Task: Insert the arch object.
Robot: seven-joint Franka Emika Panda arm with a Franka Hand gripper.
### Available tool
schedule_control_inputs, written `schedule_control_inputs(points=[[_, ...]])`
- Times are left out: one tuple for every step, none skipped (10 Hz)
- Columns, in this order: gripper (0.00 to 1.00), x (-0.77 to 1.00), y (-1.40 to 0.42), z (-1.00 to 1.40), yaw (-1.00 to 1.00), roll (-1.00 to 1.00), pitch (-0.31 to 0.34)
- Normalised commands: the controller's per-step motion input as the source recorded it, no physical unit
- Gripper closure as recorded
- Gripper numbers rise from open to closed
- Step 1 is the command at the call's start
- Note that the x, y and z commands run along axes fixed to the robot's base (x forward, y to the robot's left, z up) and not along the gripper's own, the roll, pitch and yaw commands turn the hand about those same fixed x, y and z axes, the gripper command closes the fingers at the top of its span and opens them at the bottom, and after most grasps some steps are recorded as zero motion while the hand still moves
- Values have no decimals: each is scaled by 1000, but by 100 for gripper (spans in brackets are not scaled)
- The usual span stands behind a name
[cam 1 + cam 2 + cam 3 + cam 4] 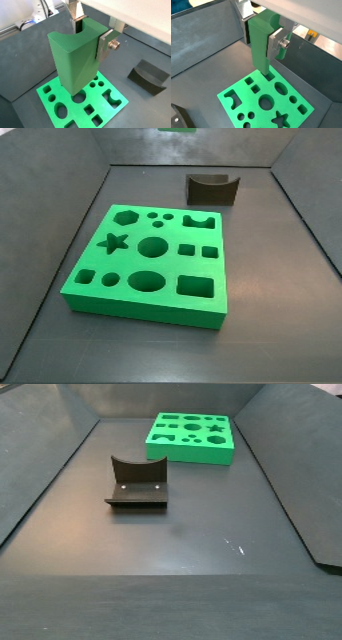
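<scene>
While above the green board (264, 102), the tool (90, 37) grips a green bar (75, 60) — arch object (211, 190) apart.

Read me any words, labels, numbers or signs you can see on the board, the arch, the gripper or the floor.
None: no readable text in any view.
Green board: only cut-out shapes such as a star and circles, no lettering.
Arch object: plain dark surface, lying on the floor apart from the board.
Gripper: above the board, closed on a green bar; bare metal and a bolt, no markings.
Floor: a few pale specks, not writing.
</scene>
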Motion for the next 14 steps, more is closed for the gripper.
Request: schedule_control_inputs(points=[[100,126,0,-317,-903,184,-56],[100,103,0,-260,-929,151,-56],[100,109,0,-257,-929,154,-59],[100,129,0,-271,-917,160,-63],[100,171,0,-257,-900,150,-60],[100,231,34,-280,-869,116,-49],[100,251,37,-323,-863,103,-39],[100,229,34,-363,-874,113,-21],[100,229,31,-369,-877,116,-19],[100,231,31,-360,-877,114,-20],[100,246,31,-360,-871,113,-20],[100,283,40,-366,-849,121,-11],[100,280,40,-371,-849,126,-9],[100,283,40,-386,-846,131,-3]])
